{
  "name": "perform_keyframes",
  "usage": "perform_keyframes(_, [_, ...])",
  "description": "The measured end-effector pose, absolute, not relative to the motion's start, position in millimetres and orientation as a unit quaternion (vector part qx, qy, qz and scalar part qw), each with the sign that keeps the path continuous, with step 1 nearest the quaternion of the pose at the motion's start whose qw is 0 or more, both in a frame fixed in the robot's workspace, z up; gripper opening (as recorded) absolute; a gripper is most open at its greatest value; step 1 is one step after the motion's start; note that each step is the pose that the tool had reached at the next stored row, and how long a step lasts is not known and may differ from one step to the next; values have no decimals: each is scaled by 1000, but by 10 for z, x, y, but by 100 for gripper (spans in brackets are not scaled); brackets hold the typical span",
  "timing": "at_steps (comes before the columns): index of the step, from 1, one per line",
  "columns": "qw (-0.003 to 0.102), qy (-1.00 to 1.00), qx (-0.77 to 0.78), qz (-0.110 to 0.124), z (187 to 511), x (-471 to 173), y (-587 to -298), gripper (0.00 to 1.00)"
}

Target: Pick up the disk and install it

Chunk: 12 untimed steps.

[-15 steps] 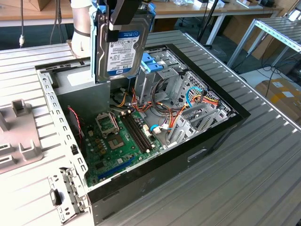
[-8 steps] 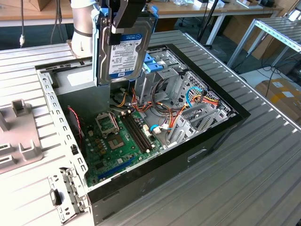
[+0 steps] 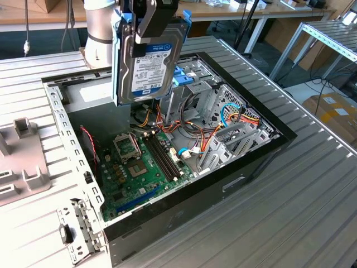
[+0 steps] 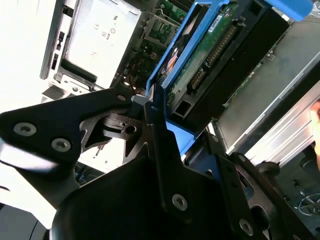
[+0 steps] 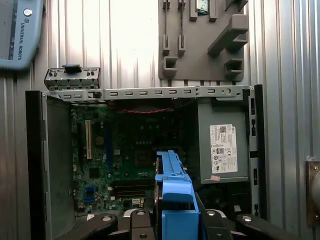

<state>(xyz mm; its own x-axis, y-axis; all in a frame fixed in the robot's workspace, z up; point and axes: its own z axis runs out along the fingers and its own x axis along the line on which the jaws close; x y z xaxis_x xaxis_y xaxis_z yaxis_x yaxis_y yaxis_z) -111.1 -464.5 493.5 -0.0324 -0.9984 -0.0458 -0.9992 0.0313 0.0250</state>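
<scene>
Gripper (image 3: pixel 155 27): black fingers clenched on the disk, pinching its upper end across the blue rails
Disk (image 3: pixel 146 64): hangs on edge in the air above the open computer case, label face toward the exterior camera, well clear of the motherboard below
Disk build: flat dark metal slab with a glossy label and bright blue plastic side rails, hard and smooth
Step in hand, as I judge it: carrying the held drive over the case toward its bay. Doing this well calls for a firm, square grip on the rails, the rails parallel to the bay guides, and the lower edge above the cables
Latch piece (image 3: pixel 181 78): light blue plastic on the metalwork just beside the disk
Cables (image 3: pixel 209 134): orange and red bundles, limp and looping
Motherboard (image 3: pixel 139 167): green board, flat on the case floor
Drive cage (image 3: pixel 234 125): bare perforated sheet metal
Computer case (image 3: pixel 223 184): black wall, side panel off
Table (image 3: pixel 301 212): pale ribbed metal
</scene>
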Motion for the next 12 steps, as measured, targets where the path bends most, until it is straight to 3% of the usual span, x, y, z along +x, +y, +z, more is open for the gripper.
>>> perform_keyframes(12, [8,718,-696,25,4933,-1111,-4771,37])
